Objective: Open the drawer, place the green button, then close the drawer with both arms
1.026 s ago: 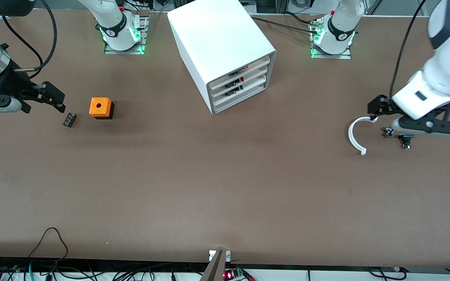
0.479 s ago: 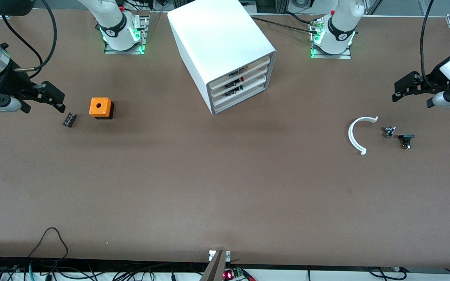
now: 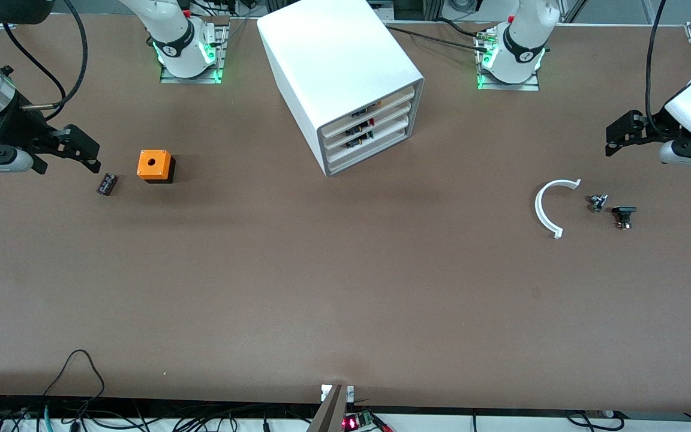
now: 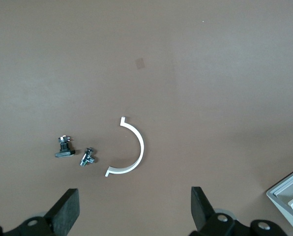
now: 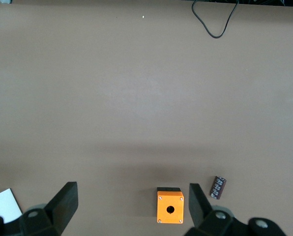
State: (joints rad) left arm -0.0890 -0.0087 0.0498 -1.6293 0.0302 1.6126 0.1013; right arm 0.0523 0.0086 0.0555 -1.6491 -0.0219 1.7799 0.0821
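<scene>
— At the right arm's end of the table, what shows?
— The black two-finger right gripper (image 3: 78, 150) hangs in the air, jaws spread wide and empty. Just beside it on the brown table (image 3: 297, 288) lies a small dark cylinder (image 3: 106, 183), and next to that an orange cube with a round hole (image 3: 155, 165).

— And the drawer?
— The white three-drawer cabinet with grey front rim (image 3: 345, 78) stands between the arm bases; its lowest white tray drawer (image 3: 369, 146) is closed.

— Toward the left arm's end?
— A white curved plastic strip (image 3: 546, 207), then a small grey metal part (image 3: 597, 202) and a small black part (image 3: 623, 215). The black left gripper (image 3: 621, 135) hovers above the table there, spread and empty.

— The green button?
— I cannot make it out.
</scene>
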